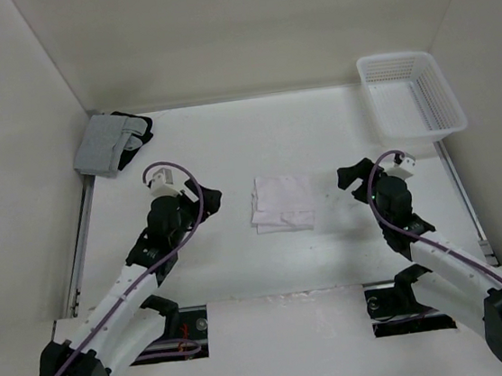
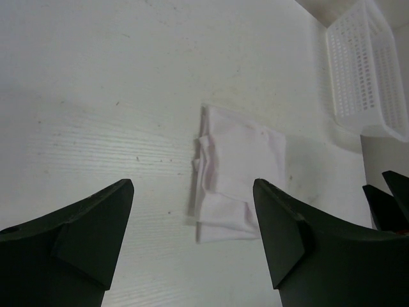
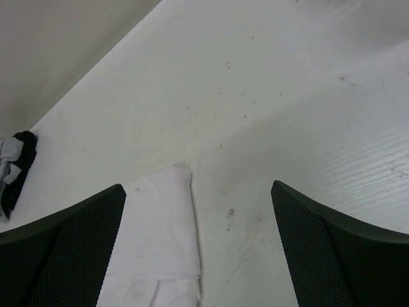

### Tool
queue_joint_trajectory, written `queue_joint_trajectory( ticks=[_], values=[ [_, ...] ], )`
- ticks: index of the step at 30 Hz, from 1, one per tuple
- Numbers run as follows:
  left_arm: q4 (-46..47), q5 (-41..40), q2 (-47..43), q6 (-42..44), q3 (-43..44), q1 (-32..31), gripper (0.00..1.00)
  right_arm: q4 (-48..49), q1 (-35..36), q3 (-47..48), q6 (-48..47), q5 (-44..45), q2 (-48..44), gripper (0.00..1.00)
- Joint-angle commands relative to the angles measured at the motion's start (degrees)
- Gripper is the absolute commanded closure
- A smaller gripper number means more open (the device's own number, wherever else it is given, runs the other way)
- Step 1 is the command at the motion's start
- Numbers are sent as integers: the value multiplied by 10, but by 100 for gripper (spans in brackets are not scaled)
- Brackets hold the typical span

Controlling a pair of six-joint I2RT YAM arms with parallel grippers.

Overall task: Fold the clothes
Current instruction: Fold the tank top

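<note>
Left gripper (image 2: pixel 192 187): jaws are seen spread wide, nothing held. The clothes (image 2: pixel 235 171) are found just ahead of it, laid flat on the table (image 2: pixel 96 96) as a folded white rectangle, not touched. Right gripper (image 3: pixel 198 187): jaws likewise spread wide, empty. The same folded piece is seen just ahead, nearer one finger. It is flanked by both grippers. White mesh basket (image 1: pixel 440 98) is located beyond the right gripper, well apart. Grey-and-black bundle (image 1: pixel 112 142) is located beyond the left gripper, in the far corner.
</note>
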Motion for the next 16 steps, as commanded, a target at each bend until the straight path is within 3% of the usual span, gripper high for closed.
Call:
queue_joint_trajectory(
  ticks=[1,16],
  values=[
    [-68,-4,-26,8,-5,15,25,30,-4,6,-1,24,-1,0],
    [-18,2,38,12,-3,13,26,34,-7,8,1,16,15,0]
  ],
)
